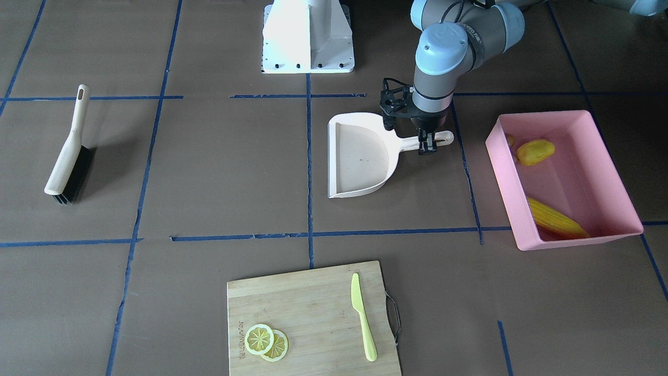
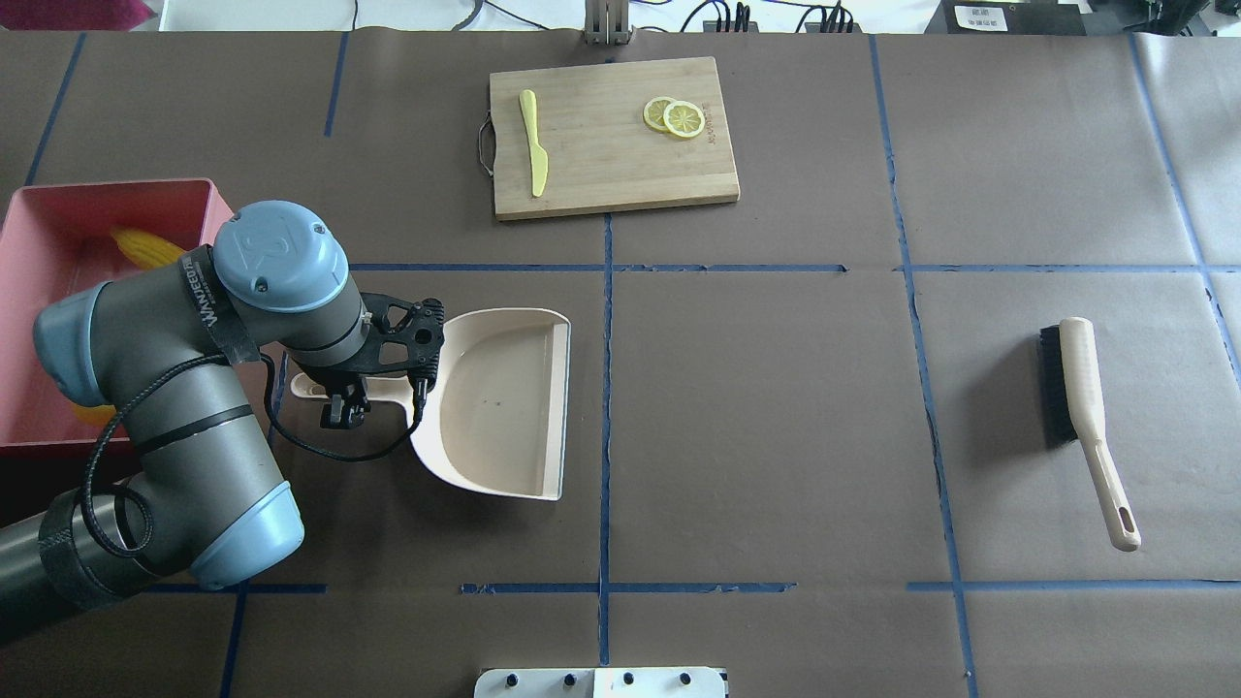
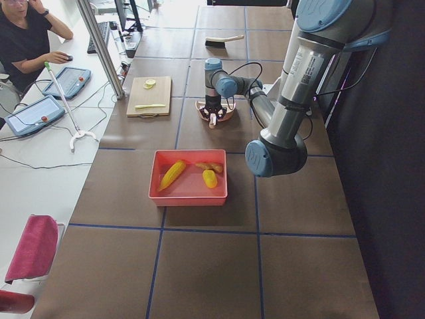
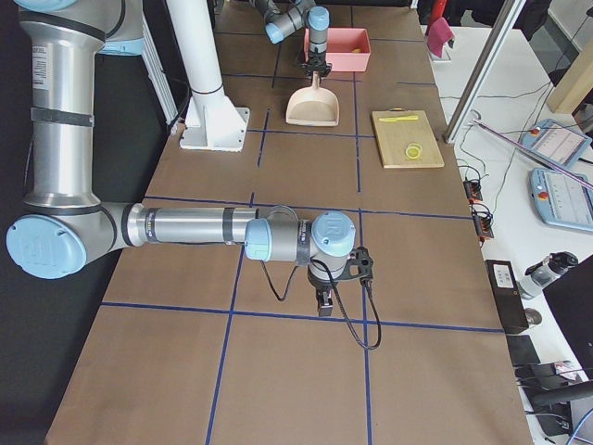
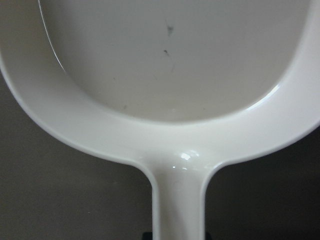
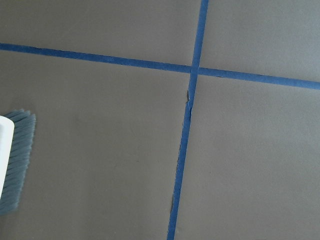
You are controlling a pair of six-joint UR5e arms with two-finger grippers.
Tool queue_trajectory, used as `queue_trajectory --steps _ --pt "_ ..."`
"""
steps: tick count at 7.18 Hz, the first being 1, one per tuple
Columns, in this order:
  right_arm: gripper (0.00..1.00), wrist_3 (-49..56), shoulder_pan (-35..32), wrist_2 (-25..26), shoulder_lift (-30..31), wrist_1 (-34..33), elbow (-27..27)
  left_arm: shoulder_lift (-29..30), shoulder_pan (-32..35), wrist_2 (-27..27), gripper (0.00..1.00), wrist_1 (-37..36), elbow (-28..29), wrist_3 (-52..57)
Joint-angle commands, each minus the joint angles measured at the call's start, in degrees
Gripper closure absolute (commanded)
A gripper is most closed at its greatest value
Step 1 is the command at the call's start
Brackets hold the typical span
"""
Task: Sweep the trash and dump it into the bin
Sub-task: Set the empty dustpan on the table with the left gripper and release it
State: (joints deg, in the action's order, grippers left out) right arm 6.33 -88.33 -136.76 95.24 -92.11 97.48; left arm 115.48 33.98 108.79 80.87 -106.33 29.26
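Trash in bin; left jaws opening at dustpan handle

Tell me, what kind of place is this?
Probably a robot laboratory: a left arm and a right arm stand at a table marked with blue tape lines, and a person sits beside it at a desk with control tablets.

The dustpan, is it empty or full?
Empty. The dustpan shows only bare cream plastic; the corn cob and yellow lump lie inside the pink bin.
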Motion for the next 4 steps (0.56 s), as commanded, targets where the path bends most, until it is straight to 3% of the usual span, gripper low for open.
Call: queue_trajectory --steps 1,4 --pt "0.00 0.0 0.0 0.0 -0.1 0.0 0.1 -0.2 0.0 -0.3 0.01 -0.1 0.0 0.4" --pt "0.00 0.0 0.0 0.0 -0.1 0.0 0.2 -0.3 0.6 -0.3 0.00 -0.6 -1.6 -0.3"
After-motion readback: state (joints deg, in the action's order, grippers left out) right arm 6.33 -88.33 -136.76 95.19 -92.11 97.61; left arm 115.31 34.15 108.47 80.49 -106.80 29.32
